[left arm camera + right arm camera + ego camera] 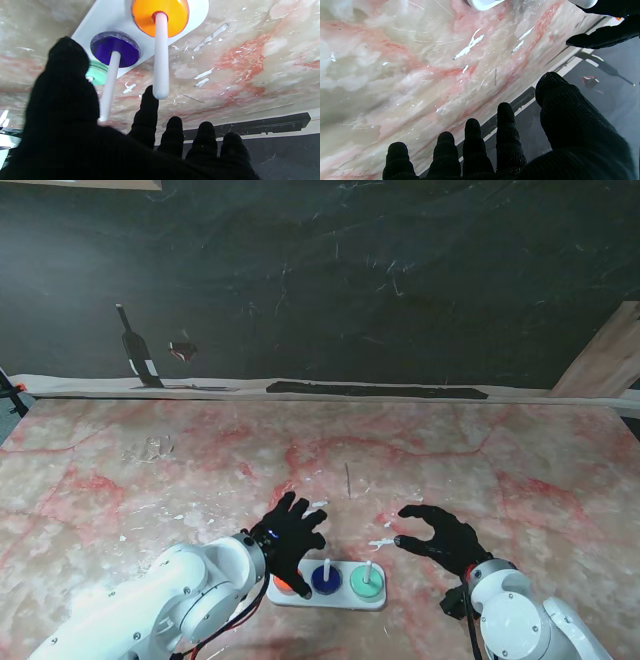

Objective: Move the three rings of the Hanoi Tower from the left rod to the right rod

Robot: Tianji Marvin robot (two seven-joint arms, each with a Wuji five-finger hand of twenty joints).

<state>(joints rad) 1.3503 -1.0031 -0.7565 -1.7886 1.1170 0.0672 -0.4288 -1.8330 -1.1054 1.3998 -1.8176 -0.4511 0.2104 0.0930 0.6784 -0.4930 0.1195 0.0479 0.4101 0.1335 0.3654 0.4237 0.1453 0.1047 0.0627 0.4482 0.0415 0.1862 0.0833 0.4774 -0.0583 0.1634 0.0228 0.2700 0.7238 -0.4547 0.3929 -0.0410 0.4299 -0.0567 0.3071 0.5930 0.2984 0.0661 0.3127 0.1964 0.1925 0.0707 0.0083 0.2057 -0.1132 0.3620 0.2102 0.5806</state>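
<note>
A: Where are the rings?

B: One on each rod of the white base: orange ring left, blue ring middle, green ring right.

A: The hands?

B: Left hand hovers over the orange ring, fingers spread, holding nothing. Right hand hangs just right of the base, also spread wide and empty, over the marble table.

Bench: glossy pink-veined marble look, scuffed
Rings: shiny plastic
Rods: smooth white plastic
Fingers: matt black knit
</note>
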